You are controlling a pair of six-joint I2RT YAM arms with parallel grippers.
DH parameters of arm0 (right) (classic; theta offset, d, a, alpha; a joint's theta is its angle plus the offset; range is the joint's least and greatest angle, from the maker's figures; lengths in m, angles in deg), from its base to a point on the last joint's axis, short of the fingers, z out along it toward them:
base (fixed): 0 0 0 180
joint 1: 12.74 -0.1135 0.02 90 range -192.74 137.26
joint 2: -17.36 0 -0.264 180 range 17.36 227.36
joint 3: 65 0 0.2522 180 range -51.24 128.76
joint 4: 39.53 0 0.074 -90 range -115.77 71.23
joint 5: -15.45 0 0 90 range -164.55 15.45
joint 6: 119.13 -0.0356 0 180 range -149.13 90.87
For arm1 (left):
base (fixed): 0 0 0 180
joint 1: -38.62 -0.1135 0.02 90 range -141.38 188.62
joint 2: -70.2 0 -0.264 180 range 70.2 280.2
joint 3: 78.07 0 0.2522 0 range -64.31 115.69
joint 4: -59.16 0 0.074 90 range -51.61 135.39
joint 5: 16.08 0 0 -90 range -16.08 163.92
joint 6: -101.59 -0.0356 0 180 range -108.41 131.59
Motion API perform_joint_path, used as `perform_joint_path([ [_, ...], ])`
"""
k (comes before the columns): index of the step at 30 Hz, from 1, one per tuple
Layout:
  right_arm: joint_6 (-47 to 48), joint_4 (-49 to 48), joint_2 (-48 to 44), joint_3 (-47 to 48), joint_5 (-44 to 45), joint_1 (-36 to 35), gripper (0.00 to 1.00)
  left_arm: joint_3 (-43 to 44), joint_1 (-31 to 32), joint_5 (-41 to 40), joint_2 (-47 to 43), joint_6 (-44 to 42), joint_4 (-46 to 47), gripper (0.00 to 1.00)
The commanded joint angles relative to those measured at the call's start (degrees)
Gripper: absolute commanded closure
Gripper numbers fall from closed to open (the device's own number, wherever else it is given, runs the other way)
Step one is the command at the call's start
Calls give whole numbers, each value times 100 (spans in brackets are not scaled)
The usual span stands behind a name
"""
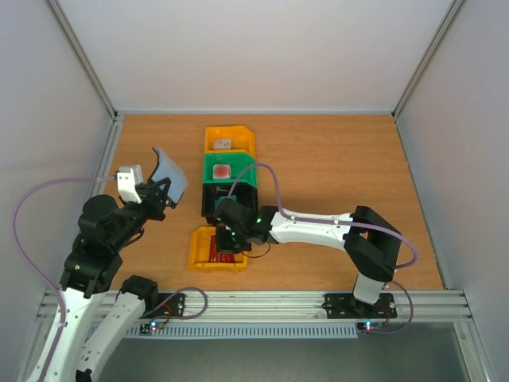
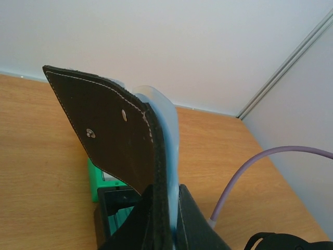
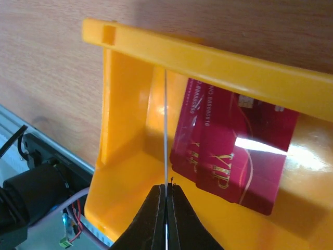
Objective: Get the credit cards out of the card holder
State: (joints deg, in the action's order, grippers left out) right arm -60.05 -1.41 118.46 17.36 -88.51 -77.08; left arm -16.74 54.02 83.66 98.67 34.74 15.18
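White enclosure walls surround a wooden table [image 1: 342, 167], with 4 bins in a rough column down its middle. Your right gripper [image 3: 166, 194] is pinched tight on 1 credit card [image 3: 166, 130], seen edge-on as a thin pale line, so its colour cannot be told. It hangs inside the near yellow bin [image 3: 122, 156], and the red VIP cards [image 3: 229, 156] lie flat on the bin floor at 3 o'clock of it.

Your left gripper [image 2: 167, 224] is clamped narrow on the card holder [image 2: 117, 130], held upright above the table at 9 o'clock of the green bin [image 1: 231, 169].

Watch the release. If you let go on edge, the card may lean against the bin wall or tip over the rim. The holder's pockets are hidden, so you cannot tell if cards remain, and a tilt could spill any that do.
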Motion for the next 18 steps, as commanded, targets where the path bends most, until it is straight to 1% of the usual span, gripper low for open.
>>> perform_joint_path([
  [1, -324, -58, -246, -261, 217, -81, 99, -63, -46, 110, -40, 46, 428, 100],
  [3, -361, -58, -250, -333, 303, -79, 99, -64, -38, 140, -36, 57, 437, 100],
  [8, -316, -69, 48, -252, 102, -79, 99, -43, -37, 217, -12, 66, 449, 100],
  [10, -282, -35, 75, -238, 146, -73, 97, -53, -43, 291, -15, 58, 477, 100],
  [13, -284, 270, -13, -186, 410, -62, 82, -88, -45, 369, -24, 78, 484, 100],
  [15, -301, 464, -110, -153, 581, -62, 67, -102, -44, 462, -14, 113, 511, 100],
  [18, -31, 1072, -243, 151, 871, -62, 60, -117, -38, 649, 44, 160, 601, 100],
])
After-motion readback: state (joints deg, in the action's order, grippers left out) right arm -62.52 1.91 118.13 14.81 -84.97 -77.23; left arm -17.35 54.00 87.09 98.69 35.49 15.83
